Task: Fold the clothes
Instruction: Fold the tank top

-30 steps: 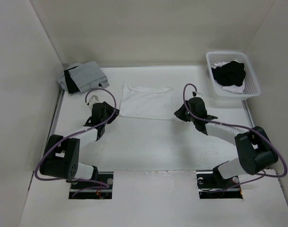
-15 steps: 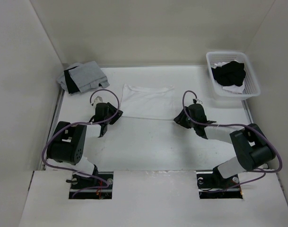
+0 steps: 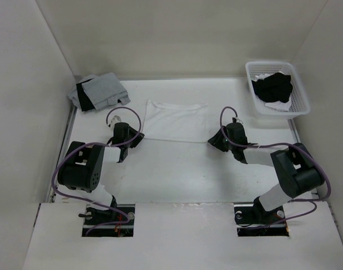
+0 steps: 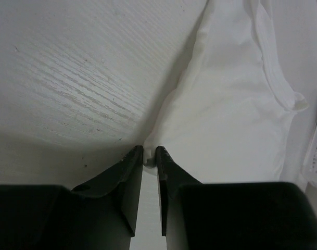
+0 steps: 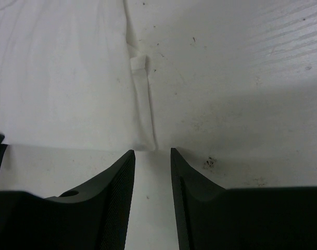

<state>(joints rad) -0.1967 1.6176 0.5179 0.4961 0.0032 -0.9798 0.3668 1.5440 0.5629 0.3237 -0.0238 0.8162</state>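
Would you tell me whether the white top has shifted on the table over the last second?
No. The top lies where it did, at the same gap from the grey pile and the basket.

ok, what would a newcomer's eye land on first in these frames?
The white camisole spread flat mid-table, with an arm at each near corner: the left arm's fingers only a slit apart at the left corner, the right arm's fingers open at the right one. Then the white basket of dark clothes far right and the grey-and-black pile far left.
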